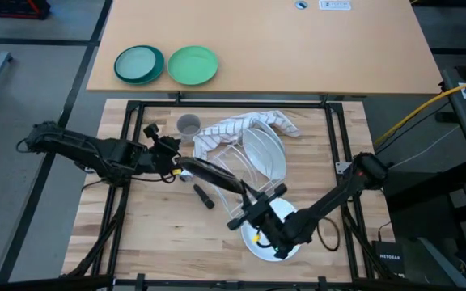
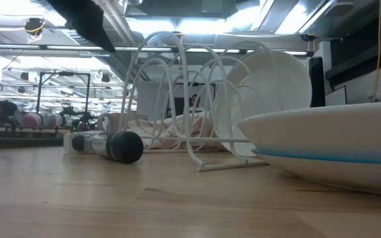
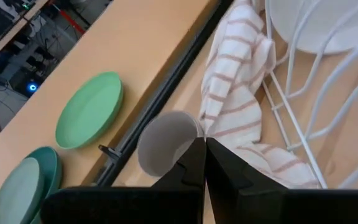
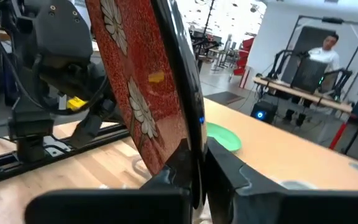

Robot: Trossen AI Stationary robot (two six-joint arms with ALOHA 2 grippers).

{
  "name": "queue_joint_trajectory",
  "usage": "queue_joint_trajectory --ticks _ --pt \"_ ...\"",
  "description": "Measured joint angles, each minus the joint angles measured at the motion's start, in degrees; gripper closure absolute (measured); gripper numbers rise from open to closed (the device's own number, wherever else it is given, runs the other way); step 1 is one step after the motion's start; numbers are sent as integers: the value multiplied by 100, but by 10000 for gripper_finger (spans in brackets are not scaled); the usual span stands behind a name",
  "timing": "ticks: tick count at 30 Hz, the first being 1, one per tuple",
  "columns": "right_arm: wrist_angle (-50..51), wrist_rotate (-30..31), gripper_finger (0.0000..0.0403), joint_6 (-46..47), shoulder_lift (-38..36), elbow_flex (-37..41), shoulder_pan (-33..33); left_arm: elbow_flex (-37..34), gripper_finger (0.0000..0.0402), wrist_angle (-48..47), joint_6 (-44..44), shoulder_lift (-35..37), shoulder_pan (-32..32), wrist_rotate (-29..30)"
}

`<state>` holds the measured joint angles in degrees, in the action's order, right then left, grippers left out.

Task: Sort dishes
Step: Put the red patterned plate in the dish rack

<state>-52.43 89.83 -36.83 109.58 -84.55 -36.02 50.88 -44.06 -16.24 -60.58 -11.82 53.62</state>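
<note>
My right gripper (image 1: 257,208) is shut on the red-flowered plate with the black back (image 4: 138,81), held on edge above the table's middle; it shows as a dark strip in the high view (image 1: 217,179). My left gripper (image 3: 204,158) is shut and empty, just left of that plate, near the small grey cup (image 1: 188,125), which stands on the table. A white plate (image 1: 264,149) stands on its rim in the white wire rack (image 2: 177,99). Another white plate with a light blue band (image 2: 329,149) lies flat at the near right. My right gripper pinches the flowered plate's rim (image 4: 188,146) between its two fingers, one on the red face and one on the black back. The fingers come from the table's near right. The plate stands on edge, reaching leftward from the fingers, lifted clear of the table.
A striped cloth (image 1: 241,125) lies crumpled behind the rack beside the cup. A dark cylinder (image 1: 203,196) lies on the table left of centre. A bright green plate (image 1: 192,65) and a teal plate (image 1: 140,65) sit on the far table beyond a black frame bar.
</note>
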Motion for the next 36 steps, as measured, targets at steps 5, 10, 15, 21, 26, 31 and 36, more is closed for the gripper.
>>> queue_joint_trajectory --ticks 5,10,15,21,26,31,36 --pt "1 19 382 702 303 2 4 -110 401 -26 -220 0 -95 -5" --pt "46 1 382 1245 623 2 54 -110 401 -23 -305 0 -294 -4" --pt "37 -9 383 1589 872 2 230 -110 401 -23 -308 0 -490 -6" --pt "32 -133 383 1609 1029 2 438 -112 401 -36 -304 9 -615 23" --pt "422 -117 383 1881 1034 2 535 -112 401 -35 -243 13 -616 55" --pt "477 1 383 1904 1038 9 557 -112 401 -41 -204 11 -611 47" --pt "476 12 383 1861 1038 9 559 -112 401 -41 -195 11 -607 29"
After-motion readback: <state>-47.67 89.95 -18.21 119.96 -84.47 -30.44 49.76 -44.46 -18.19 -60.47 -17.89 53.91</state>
